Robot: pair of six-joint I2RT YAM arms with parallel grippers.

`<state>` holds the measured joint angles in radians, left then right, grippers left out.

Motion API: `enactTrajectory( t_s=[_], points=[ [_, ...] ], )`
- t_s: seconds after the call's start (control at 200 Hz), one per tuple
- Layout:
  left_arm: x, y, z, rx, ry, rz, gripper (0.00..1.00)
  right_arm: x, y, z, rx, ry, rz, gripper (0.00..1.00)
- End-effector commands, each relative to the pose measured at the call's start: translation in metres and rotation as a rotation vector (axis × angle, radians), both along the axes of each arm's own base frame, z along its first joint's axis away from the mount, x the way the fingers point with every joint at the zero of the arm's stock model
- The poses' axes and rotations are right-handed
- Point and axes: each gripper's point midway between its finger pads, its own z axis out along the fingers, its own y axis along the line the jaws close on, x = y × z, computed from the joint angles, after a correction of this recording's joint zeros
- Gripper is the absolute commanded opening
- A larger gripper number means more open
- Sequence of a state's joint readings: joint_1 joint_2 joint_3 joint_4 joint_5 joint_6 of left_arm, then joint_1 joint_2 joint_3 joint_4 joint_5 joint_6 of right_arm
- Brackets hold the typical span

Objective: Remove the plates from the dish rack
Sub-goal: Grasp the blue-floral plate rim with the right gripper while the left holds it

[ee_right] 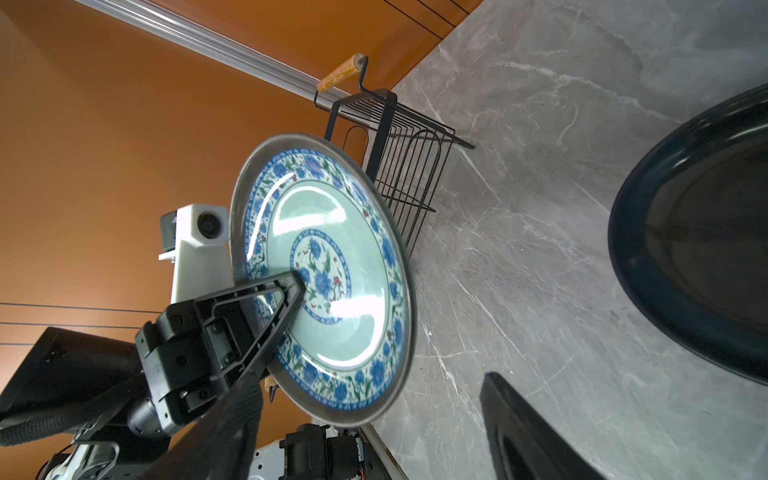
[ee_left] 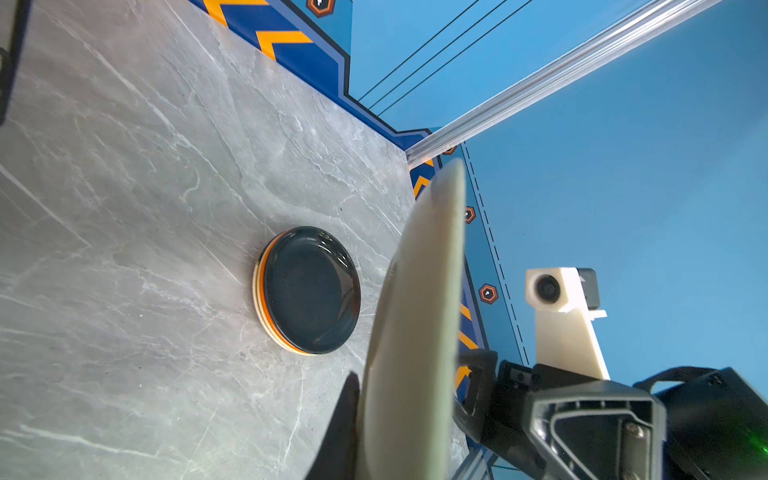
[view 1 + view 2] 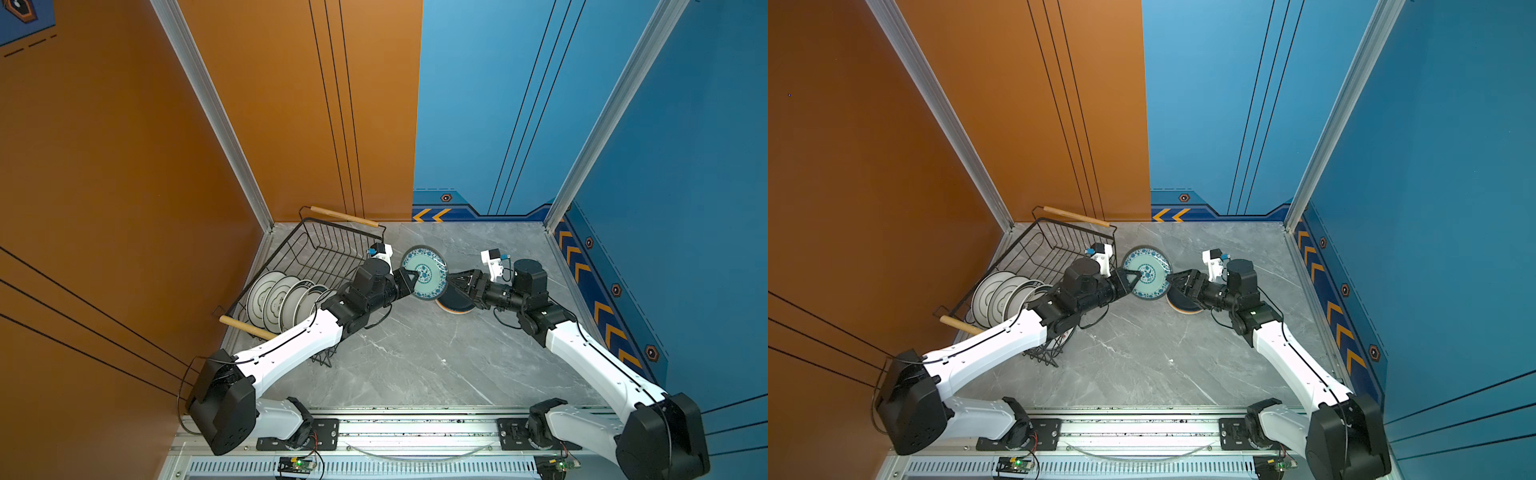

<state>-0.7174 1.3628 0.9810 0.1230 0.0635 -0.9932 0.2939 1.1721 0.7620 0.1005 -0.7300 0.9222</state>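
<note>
Glossy round floral plate (image 1: pixel 353 232), wire rack (image 1: pixel 409 166)

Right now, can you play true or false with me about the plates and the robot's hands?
1. The left gripper holds the teal-patterned plate. True.
2. The dish rack is empty. False: white plates stand in it.
3. A dark plate tops the stack on the table. True.
4. The right gripper is shut on the teal-patterned plate. False: its jaws are open beside the rim.
</note>
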Motion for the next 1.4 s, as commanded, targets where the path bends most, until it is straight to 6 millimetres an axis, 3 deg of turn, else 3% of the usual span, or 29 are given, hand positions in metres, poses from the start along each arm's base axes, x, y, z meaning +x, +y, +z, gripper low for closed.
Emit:
enactTrajectory(
  t_s=[0.0,0.24,0.496,0.646,0.821,0.971,1.191,1.307,1.397],
  points=[
    [-0.004,-0.02,0.012,-0.099,-0.019,-0.063,0.0,0.01,0.009,0.004,0.041,-0.024,0.012,0.77],
    [-0.006,-0.046,0.003,-0.131,0.001,-0.13,0.0,0.021,0.021,0.015,0.138,-0.052,0.042,0.57],
    [0.001,-0.056,-0.006,-0.144,0.026,-0.148,0.02,0.021,0.019,0.022,0.176,-0.075,0.05,0.33],
    [0.004,-0.061,-0.012,-0.152,0.038,-0.166,0.11,0.019,0.017,0.021,0.177,-0.073,0.051,0.21],
    [0.006,-0.063,-0.016,-0.148,0.038,-0.178,0.3,0.02,0.009,0.019,0.177,-0.068,0.036,0.07],
    [0.009,-0.06,-0.019,-0.145,0.037,-0.172,0.44,0.024,0.0,0.015,0.169,-0.056,0.012,0.05],
    [0.01,-0.047,-0.02,-0.13,0.015,-0.171,0.54,0.033,-0.018,0.02,0.142,-0.063,-0.027,0.03],
    [0.011,-0.027,-0.022,-0.058,0.024,-0.159,0.55,0.037,-0.033,0.02,0.065,-0.066,-0.063,0.03],
    [0.009,-0.002,-0.02,0.06,0.015,-0.122,0.56,0.036,-0.05,0.008,-0.076,-0.047,-0.113,0.03]
  ],
)
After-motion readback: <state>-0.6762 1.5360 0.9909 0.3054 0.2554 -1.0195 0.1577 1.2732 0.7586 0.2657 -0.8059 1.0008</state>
